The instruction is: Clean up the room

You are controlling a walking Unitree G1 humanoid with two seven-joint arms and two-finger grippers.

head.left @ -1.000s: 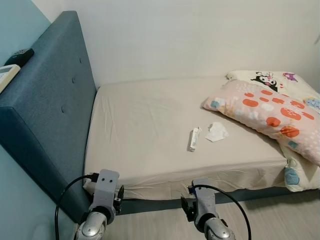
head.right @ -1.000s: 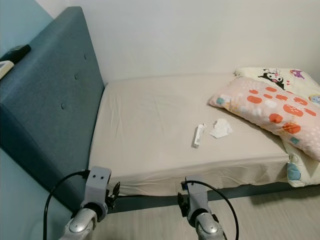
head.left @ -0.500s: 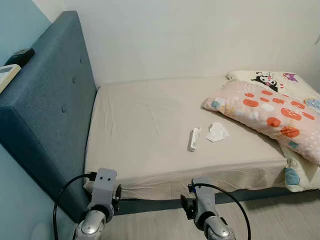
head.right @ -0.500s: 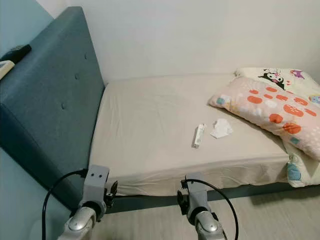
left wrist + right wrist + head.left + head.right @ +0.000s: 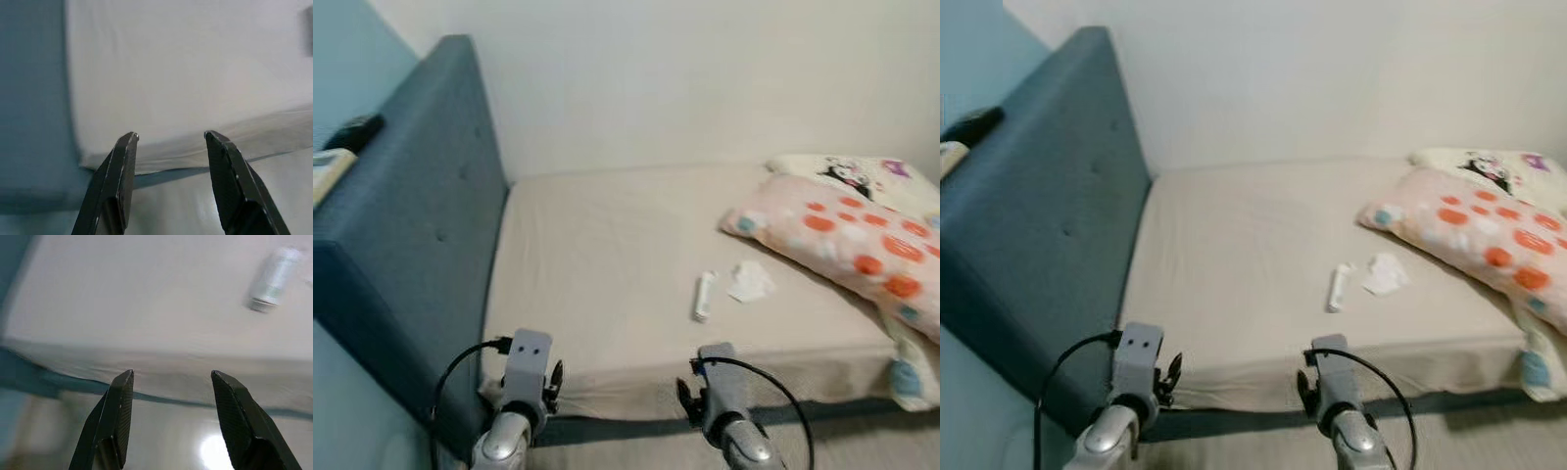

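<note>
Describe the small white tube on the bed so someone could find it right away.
Start at the beige bed, then the spotted pink pillow on its right. Just left of the pillow lie two white things: the tube is the long, narrow one, left of the crumpled tissue.

One bed (image 5: 597, 245) with one blue headboard (image 5: 406, 235). Ahead of the right gripper (image 5: 171, 377) lie one white tube (image 5: 703, 295) and one crumpled tissue (image 5: 750, 281). Farther to its right, two pillows (image 5: 847, 230). Beyond the left gripper (image 5: 168, 137), two remotes (image 5: 340, 147) sit atop the headboard.
</note>
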